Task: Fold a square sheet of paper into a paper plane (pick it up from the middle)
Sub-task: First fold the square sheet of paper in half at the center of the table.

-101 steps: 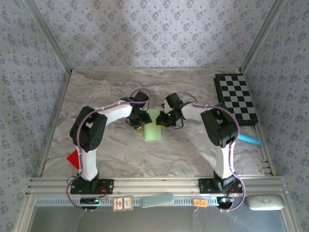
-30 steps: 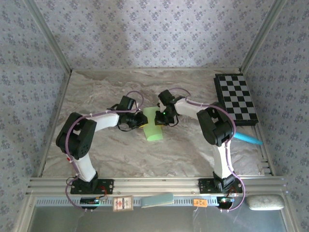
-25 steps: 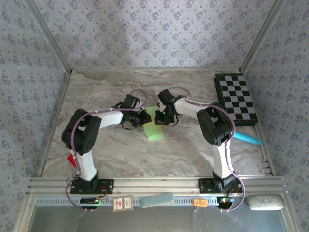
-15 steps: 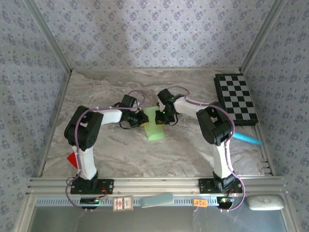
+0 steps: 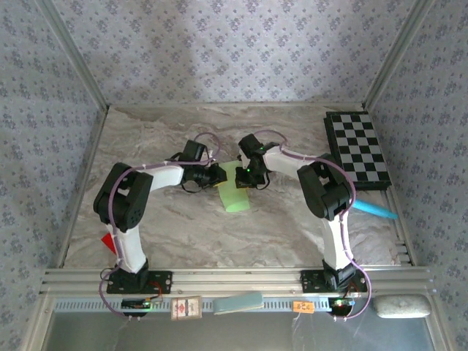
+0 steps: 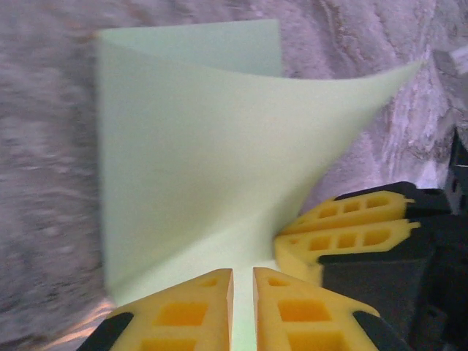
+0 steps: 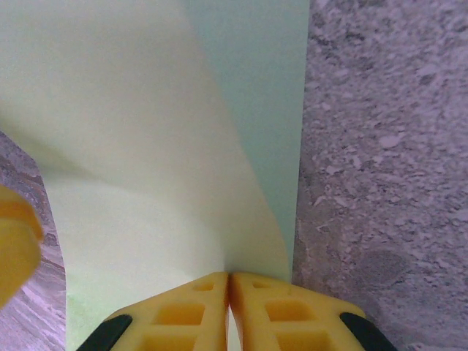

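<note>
The pale green sheet of paper [image 5: 234, 196] lies mid-table, partly folded, and no dart-shaped paper plane shows. My right gripper [image 5: 246, 175] is shut on the sheet's far right edge, holding down a flap [image 7: 146, 110] that curls up beside its jaws [image 7: 229, 285]. My left gripper [image 5: 218, 177] is at the sheet's far left edge. Its jaws [image 6: 243, 292] are almost together, tips over the flat lower layer [image 6: 168, 241], with nothing pinched between them. In the left wrist view the raised flap [image 6: 219, 131] arches over that layer, and the right fingers [image 6: 344, 227] are close beside it.
A chessboard [image 5: 358, 150] lies at the back right with a blue object [image 5: 376, 210] in front of it. A red piece [image 5: 110, 240] sits by the left arm's base. A light-blue card [image 5: 239, 302] and a grey pad [image 5: 401, 306] rest on the near rail.
My left gripper has slid right and slightly away, up to the paper's left edge, and its elbow has shifted. The right gripper has kept holding down the flap, almost still.
</note>
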Robot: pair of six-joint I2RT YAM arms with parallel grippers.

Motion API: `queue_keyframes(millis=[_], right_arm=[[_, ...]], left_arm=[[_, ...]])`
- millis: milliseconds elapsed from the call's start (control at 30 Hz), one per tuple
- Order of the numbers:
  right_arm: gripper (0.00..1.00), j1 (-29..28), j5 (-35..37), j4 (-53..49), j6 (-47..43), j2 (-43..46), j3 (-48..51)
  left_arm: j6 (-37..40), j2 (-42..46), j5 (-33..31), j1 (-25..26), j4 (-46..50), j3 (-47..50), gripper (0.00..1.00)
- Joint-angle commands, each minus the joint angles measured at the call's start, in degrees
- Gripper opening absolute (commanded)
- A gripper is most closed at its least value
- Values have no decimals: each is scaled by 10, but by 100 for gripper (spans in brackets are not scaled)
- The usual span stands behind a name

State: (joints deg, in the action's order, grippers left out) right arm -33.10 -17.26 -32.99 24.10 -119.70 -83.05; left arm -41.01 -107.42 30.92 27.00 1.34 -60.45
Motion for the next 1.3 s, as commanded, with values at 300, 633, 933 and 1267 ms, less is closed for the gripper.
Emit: queue_keyframes(millis=[300,633,933,1267], right_arm=[[15,7,100,-77,1,-57,39],[15,6,104,-78,2,-53,50],[15,3,104,-73,11,-51,49],[15,1,96,-63,21,-53,57]], left_arm=[[35,-96,-24,-58,55,-70,14],[95,-144,-41,-105,132,-168,14],[86,-90,-56,-90,143,-195,14],[45,-29,-54,-39,111,-134,15]])
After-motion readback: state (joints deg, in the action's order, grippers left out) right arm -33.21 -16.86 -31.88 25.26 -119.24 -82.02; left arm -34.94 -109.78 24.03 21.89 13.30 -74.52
